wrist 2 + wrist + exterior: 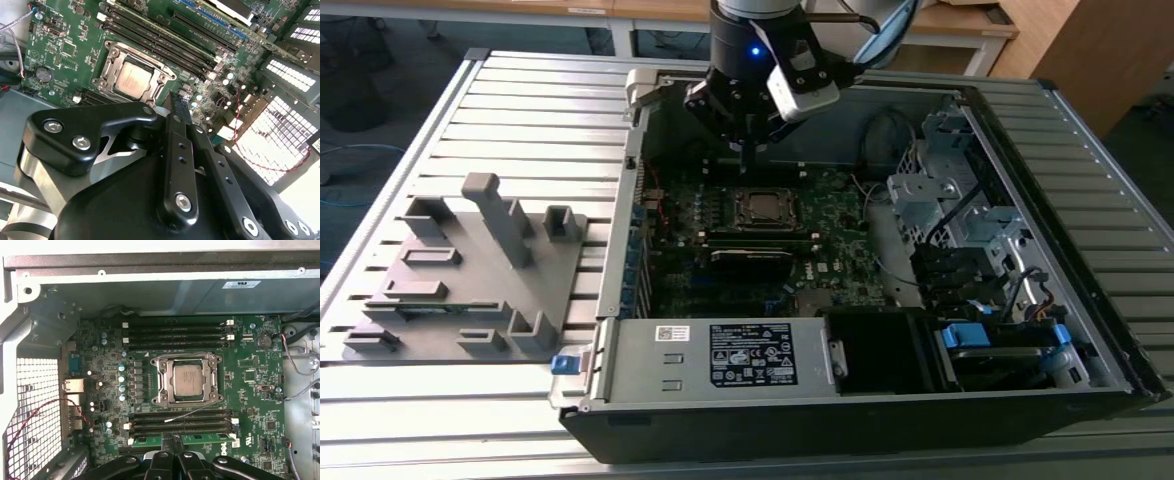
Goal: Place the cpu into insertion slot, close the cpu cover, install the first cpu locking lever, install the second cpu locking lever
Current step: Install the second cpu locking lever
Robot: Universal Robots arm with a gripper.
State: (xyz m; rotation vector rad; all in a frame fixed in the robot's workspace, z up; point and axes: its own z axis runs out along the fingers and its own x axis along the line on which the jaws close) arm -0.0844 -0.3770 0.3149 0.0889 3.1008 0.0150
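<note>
the tool (pixel 750 152) is hanging above the motherboard (pixel 250 390), fingers clenched together and grasping nothing. the cpu (pixel 188 382) is sitting in the slot (pixel 187 378), the cover (pixel 161 382) lying down around it.

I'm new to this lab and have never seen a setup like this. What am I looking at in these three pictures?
One picture looks from outside at an open computer case lying on a slatted metal table, with a robot arm reaching in from above. The other two come from cameras on the arm's wrist, looking down past its gripper. The dark fingers are closed together and hold nothing. Below is the green motherboard. The cpu sits in the insertion slot, with the silvery cpu cover framing it. A grey fixture lies beside the case.
</note>
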